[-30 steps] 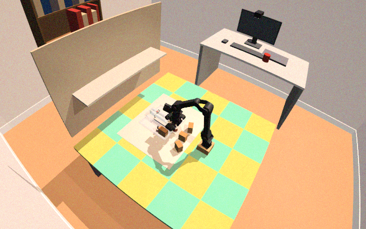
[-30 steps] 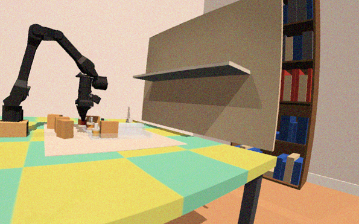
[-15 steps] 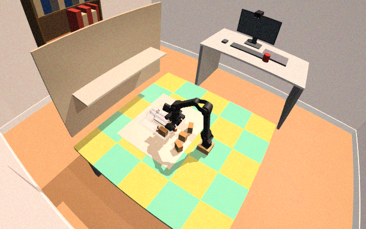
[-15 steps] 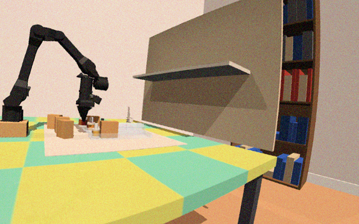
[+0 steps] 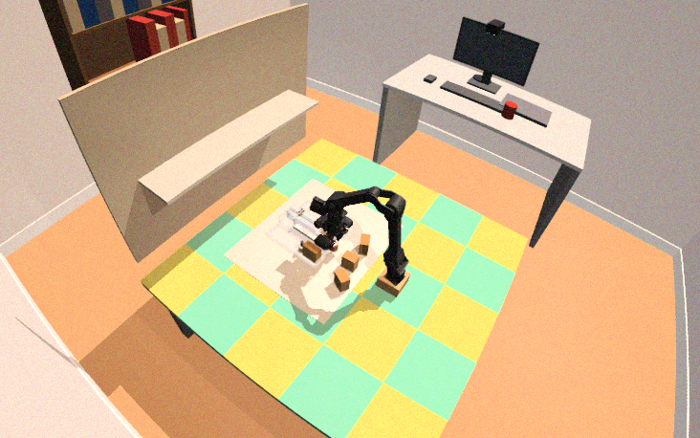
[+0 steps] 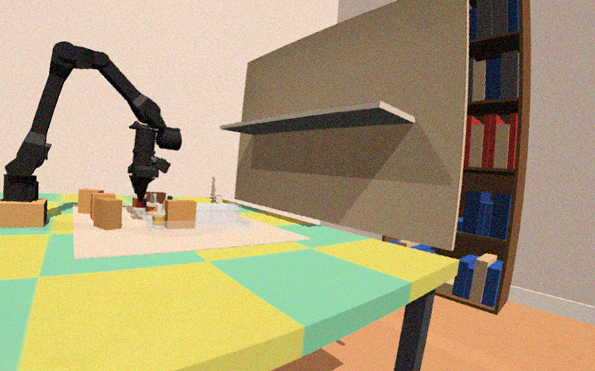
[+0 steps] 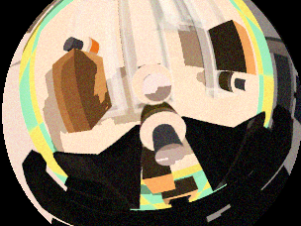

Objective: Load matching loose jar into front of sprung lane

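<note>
My gripper (image 5: 330, 243) (image 6: 141, 198) (image 7: 160, 124) points down at the front of the clear sprung lane (image 7: 128, 50). It is shut on a jar (image 7: 170, 154) with a pale collar and a dark, grey-topped cap; in the exterior view a reddish-brown part shows at the fingertips. A jar top (image 7: 152, 81), round and pale, is just ahead of the held jar, between the clear lane walls. Whether the two jars touch, and whether the held jar stands on the lane floor, I cannot tell. The pusher plate and front stop are not clearly visible.
A brown block (image 5: 311, 251) (image 6: 180, 213) (image 7: 79, 91) stands left of the gripper in the wrist view, near a jar with an orange band (image 7: 93, 46). Another dark-capped jar (image 7: 226, 81) is at right. Several blocks (image 5: 350, 260) (image 5: 341, 279) (image 5: 364, 243) stand nearer the arm base.
</note>
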`<act>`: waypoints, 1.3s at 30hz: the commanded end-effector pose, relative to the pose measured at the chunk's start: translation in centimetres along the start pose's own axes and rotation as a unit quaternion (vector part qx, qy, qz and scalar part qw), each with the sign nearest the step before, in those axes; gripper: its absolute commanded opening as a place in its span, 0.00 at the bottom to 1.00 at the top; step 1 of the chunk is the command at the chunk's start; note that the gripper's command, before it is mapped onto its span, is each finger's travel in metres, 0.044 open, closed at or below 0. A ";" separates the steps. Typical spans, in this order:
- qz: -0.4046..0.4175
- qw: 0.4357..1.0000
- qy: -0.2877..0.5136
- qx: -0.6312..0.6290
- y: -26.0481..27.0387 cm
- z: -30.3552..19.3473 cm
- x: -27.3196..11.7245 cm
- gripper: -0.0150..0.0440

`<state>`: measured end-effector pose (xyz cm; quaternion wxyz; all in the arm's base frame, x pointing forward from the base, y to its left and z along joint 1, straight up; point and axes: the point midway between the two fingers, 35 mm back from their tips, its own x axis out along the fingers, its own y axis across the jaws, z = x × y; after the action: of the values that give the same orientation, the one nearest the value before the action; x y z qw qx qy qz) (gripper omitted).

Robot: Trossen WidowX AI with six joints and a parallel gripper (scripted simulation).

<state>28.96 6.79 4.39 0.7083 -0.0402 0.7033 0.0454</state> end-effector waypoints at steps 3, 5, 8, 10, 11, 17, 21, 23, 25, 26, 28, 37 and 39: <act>0.002 1.000 -0.009 -0.002 0.1 0.9 -0.1 0.25; 0.002 1.000 -0.009 -0.002 0.1 1.0 -0.1 0.25; 0.002 1.000 -0.009 -0.002 0.1 1.1 0.0 0.25; 0.002 1.000 -0.009 -0.002 0.1 1.1 0.0 0.25; 0.002 1.000 -0.009 -0.002 0.1 1.2 0.0 0.25; 0.002 1.000 -0.009 -0.002 0.1 1.4 0.0 0.25; 0.002 1.000 -0.009 -0.002 0.1 1.6 0.0 0.25; 0.002 1.000 -0.009 -0.002 0.1 1.6 0.0 0.25; 0.002 1.000 -0.009 -0.002 0.1 1.7 0.0 0.25; 0.002 1.000 -0.009 -0.002 0.1 1.8 0.0 0.25; 0.002 1.000 -0.009 -0.002 0.1 1.8 0.0 0.25; 0.002 1.000 -0.009 -0.002 0.1 2.2 -0.1 0.25; 0.002 1.000 -0.009 -0.002 0.1 2.3 -0.1 0.25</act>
<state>30.39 6.98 4.39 0.7082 -0.0403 0.7034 0.0454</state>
